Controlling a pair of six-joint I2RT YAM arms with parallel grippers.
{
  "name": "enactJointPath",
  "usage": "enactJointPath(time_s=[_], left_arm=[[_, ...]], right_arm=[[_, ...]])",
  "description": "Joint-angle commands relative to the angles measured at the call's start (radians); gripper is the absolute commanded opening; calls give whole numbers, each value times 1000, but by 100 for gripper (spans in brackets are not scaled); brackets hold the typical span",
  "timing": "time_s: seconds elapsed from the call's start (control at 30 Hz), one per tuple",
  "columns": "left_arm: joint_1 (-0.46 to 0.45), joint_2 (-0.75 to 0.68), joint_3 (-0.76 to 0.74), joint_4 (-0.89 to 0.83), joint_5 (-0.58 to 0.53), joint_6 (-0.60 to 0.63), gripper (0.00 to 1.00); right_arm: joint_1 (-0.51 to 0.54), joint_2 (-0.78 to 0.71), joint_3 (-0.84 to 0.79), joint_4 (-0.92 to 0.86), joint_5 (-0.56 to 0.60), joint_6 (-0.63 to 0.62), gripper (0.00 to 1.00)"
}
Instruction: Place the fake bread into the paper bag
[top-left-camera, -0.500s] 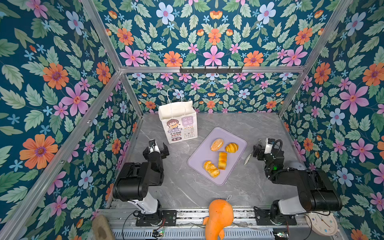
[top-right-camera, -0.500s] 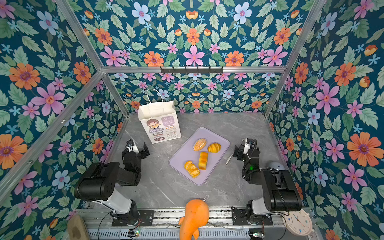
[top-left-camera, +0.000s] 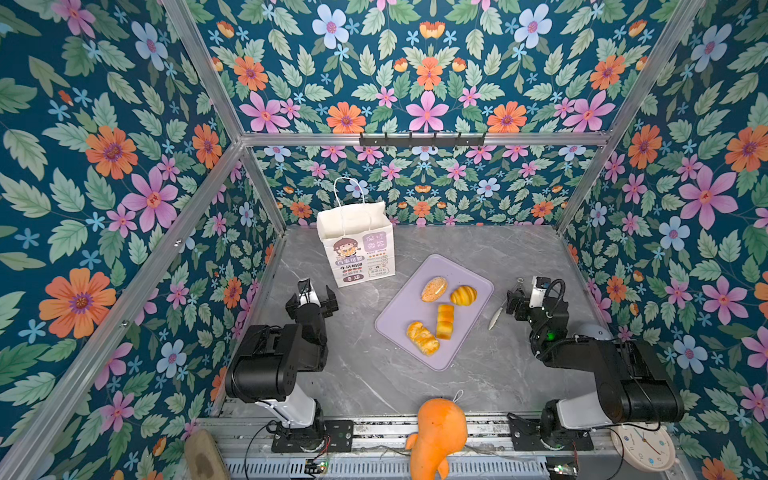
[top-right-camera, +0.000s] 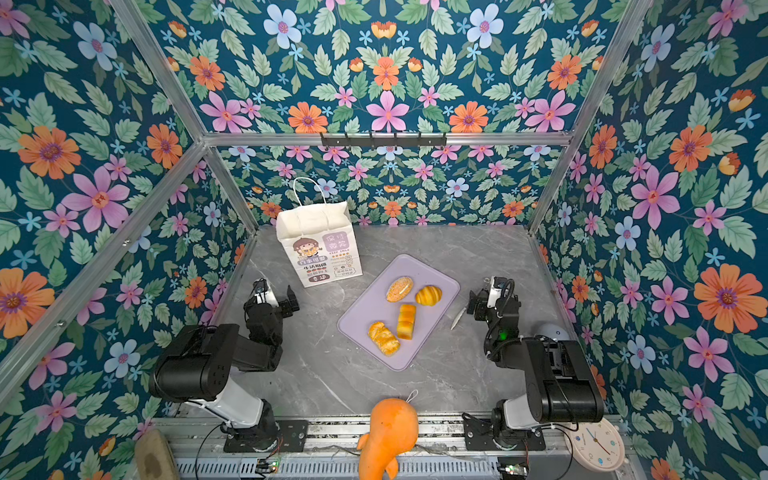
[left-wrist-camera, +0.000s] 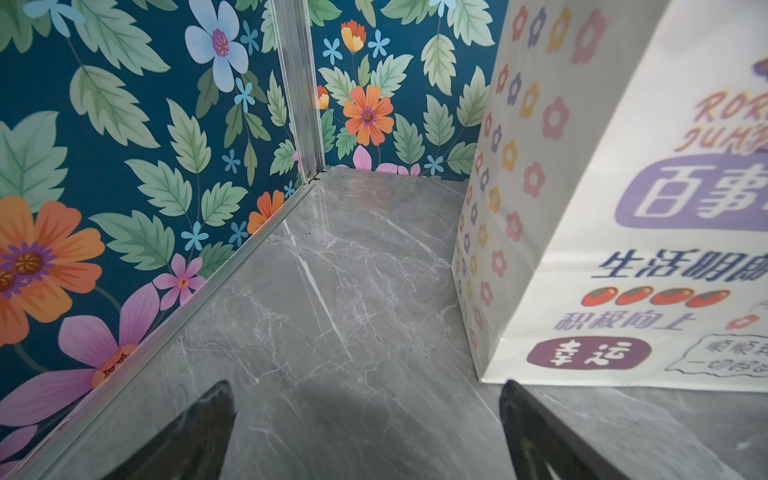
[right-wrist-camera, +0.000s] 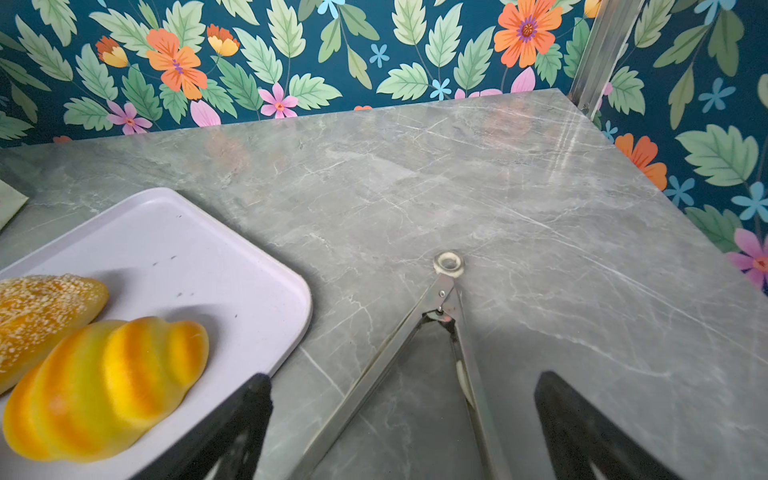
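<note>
nothing is in the bag (top-left-camera: 357, 245) yet, as far as i can see. it stands upright at the far left of the counter (top-left-camera: 374, 386), mouth open, handles up, and what shows of its inside is plain white. all four breads lie on the lilac tray (top-left-camera: 395, 324) in the middle, right of the bag and apart from it. the bun (top-left-camera: 434, 289) and the croissant (top-left-camera: 463, 296) sit side by side at the far end, the loaf (top-left-camera: 444, 321) is just nearer, and the twisted roll (top-left-camera: 422, 338) is beside it at the near left. so i judge the task not begun, with all four placements left.

my left hand (left-wrist-camera: 368, 390) is spread wide and holds nothing. it hangs low over bare counter, just near and left of the bag's near left corner. in the left wrist view one finger (left-wrist-camera: 540, 436) sits close to the bag's bottom edge, and i can't tell whether it touches.

my right hand (right-wrist-camera: 405, 380) is spread wide too and pinches nothing. it sits right of the tray, over metal tongs (right-wrist-camera: 374, 374) that lie on the counter. in the right wrist view their arms run between my fingers, hinge pointing far, and i see no finger pressed on them. the croissant is the bread nearest this hand.
</note>
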Motion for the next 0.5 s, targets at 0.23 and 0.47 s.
enactJointPath(time_s=[0.23, 0.47], left_arm=[[0, -26, -15, 18, -3, 8, 100], [-1, -345, 48, -381, -168, -129, 100]], right_arm=[[4, -5, -22, 62, 34, 1, 99], [16, -285, -38, -141, 113, 18, 99]])
